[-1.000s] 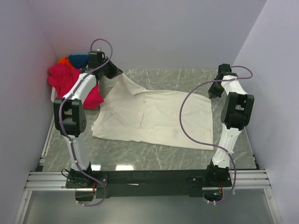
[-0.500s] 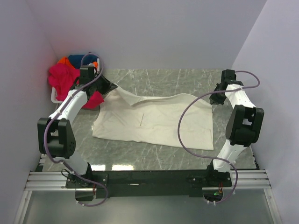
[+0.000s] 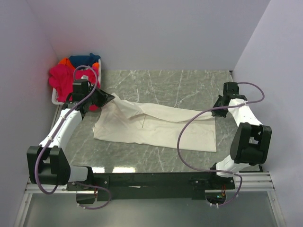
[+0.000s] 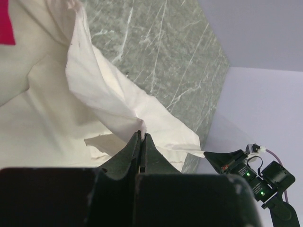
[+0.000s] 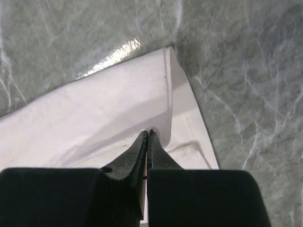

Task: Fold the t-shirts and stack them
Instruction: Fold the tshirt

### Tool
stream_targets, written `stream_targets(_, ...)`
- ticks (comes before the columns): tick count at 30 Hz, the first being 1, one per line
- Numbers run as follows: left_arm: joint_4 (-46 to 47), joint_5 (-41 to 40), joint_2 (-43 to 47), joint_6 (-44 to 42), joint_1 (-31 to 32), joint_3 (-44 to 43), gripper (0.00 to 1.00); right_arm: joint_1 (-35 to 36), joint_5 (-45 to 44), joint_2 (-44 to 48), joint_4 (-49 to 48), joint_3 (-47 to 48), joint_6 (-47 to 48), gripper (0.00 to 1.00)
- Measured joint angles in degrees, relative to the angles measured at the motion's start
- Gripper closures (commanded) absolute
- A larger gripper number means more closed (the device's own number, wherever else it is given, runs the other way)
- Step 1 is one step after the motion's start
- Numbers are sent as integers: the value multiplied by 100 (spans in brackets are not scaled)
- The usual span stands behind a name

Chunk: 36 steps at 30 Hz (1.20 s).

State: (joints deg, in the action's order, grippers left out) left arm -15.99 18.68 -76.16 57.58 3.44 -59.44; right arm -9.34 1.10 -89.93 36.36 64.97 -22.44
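Observation:
The cream t-shirt [image 3: 156, 127] lies across the table, its far edge lifted and drawn toward me over the rest. My left gripper [image 3: 111, 98] is shut on its far left corner; the left wrist view shows the cloth [image 4: 109, 104] pinched between the closed jaws. My right gripper [image 3: 217, 105] is shut on the far right corner, seen as a raised fold [image 5: 142, 104] in the right wrist view. The magenta t-shirt [image 3: 64, 78], dark blue t-shirt [image 3: 80, 60] and orange t-shirt [image 3: 63, 61] are heaped at the far left.
A white plastic basket [image 3: 54, 100] holds the coloured heap at the far left corner. Lilac walls close the table on three sides. Purple cables loop over both arms. Bare marble [image 3: 165, 80] shows beyond the cream t-shirt.
Both grippers have pulled the cream t-shirt's far edge toward the near side, folding it over itself. The left arm has swung left and lower, the right arm nearer and to the right.

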Motion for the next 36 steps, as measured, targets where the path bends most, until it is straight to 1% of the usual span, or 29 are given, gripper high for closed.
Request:
stream_targets(6, -144, -66, 284, 17, -13, 315, 100, 39, -70, 352, -39, -461, -46, 100)
stream_targets(14, -258, -249, 535, 37, -52, 442, 100, 96, -439, 826, -85, -1014, -111, 100)
stream_targets(15, -258, -264, 581, 37, -52, 470, 100, 96, -485, 852, -87, -1069, -125, 97)
stream_targets(16, -258, -278, 612, 37, -55, 498, 100, 96, -522, 874, -85, -1121, -153, 90)
stream_targets(17, -258, -293, 645, 39, -57, 538, 100, 98, -566, 883, -83, -1176, -199, 72)
stream_targets(18, -258, -302, 669, 39, -59, 577, 100, 107, -605, 885, -74, -1215, -262, 64)
stream_targets(19, -262, -306, 688, 42, -63, 625, 100, 131, -651, 885, -76, -1252, -258, 59)
stream_targets(20, -258, -306, 704, 44, -63, 678, 100, 160, -723, 898, -74, -1294, -284, 52)
stream_targets(23, -278, -304, 717, 48, -63, 848, 100, 431, -997, 1075, -31, -1379, -361, 46)
stream_targets(28, -332, -304, 791, 46, -63, 1088, 100, 1191, -1248, 1580, -74, -1355, -507, 46)
stream_targets(33, -387, -310, 935, 46, -63, 1231, 100, 1738, -1003, 1631, -308, -1353, -656, 47)
stream_targets(36, -426, -352, 1021, 46, -63, 1241, 100, 2352, -699, 1523, -579, -1355, -782, 47)
